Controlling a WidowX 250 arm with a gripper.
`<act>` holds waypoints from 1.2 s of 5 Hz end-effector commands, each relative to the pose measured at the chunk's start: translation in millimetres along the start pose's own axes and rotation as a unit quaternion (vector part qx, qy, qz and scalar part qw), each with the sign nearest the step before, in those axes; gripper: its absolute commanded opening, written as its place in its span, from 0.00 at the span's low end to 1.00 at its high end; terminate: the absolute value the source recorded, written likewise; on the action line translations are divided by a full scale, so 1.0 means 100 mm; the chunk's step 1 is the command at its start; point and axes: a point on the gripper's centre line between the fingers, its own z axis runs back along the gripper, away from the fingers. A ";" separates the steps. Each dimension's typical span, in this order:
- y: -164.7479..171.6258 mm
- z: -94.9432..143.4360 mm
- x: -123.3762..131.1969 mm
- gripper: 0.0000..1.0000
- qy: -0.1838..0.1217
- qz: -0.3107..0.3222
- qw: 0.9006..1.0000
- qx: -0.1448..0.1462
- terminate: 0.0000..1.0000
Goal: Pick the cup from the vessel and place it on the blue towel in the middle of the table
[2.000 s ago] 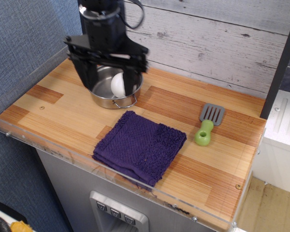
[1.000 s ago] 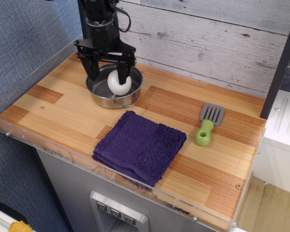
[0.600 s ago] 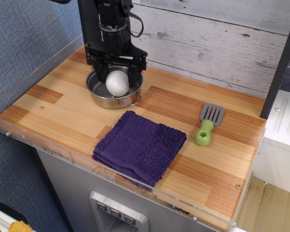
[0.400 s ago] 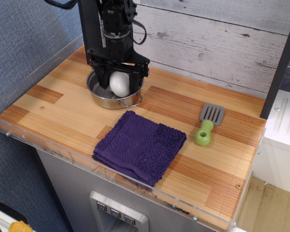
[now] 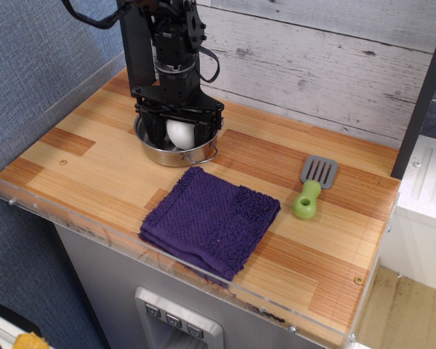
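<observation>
The gripper (image 5: pixel 179 135) reaches down into the vessel (image 5: pixel 176 153), fingers closed around the cup (image 5: pixel 179 132); the blue towel (image 5: pixel 209 219) lies nearer.

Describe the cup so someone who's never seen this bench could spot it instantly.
Start at the striped wooden table and find the shiny steel vessel at its back left, under the black arm. The cup sits inside it, between the gripper fingers. It is the only smooth, white, egg-like thing here, unlike the blue towel and the green-handled spatula.
</observation>
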 end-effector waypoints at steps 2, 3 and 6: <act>0.11 0.27 0.02 0.00 -0.034 0.023 0.999 0.005 0.00; 0.11 0.58 -0.01 0.00 -0.054 0.029 0.998 0.002 0.00; -0.33 1.14 -0.39 0.00 -0.076 0.011 0.995 -0.063 0.00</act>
